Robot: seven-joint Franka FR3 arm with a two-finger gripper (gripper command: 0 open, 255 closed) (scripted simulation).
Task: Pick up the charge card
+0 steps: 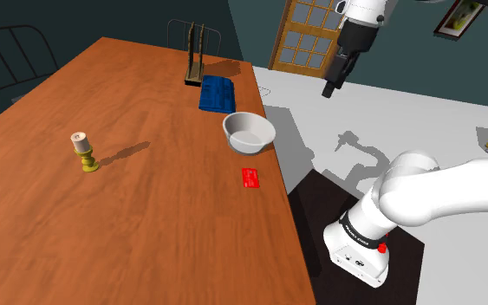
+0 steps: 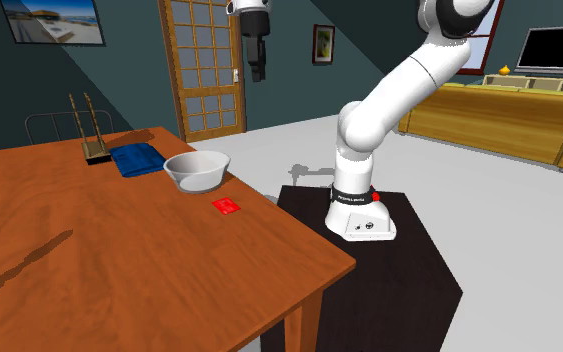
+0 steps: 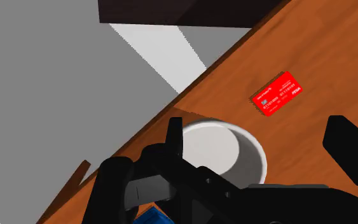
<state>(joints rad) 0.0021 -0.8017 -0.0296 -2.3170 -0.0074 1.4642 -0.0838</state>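
The charge card (image 1: 251, 178) (image 2: 226, 206) is a small red card lying flat on the wooden table (image 1: 146, 225), close to the edge nearest the stand. My gripper (image 1: 331, 87) (image 2: 257, 70) hangs high in the air, beyond the table edge and well above the card. In the wrist view the gripper (image 3: 260, 143) is open, its fingers (image 3: 174, 137) wide apart with nothing between them. The red card (image 3: 276, 93) lies far below, beside a white bowl (image 3: 215, 149).
The white bowl (image 1: 249, 130) (image 2: 197, 170) stands just behind the card. Behind it lie a blue folded item (image 1: 217, 93) and a dark wire rack (image 1: 195, 56). A brass candlestick (image 1: 83, 152) stands toward the shoulder view's left. The dark stand (image 2: 409, 250) adjoins the table.
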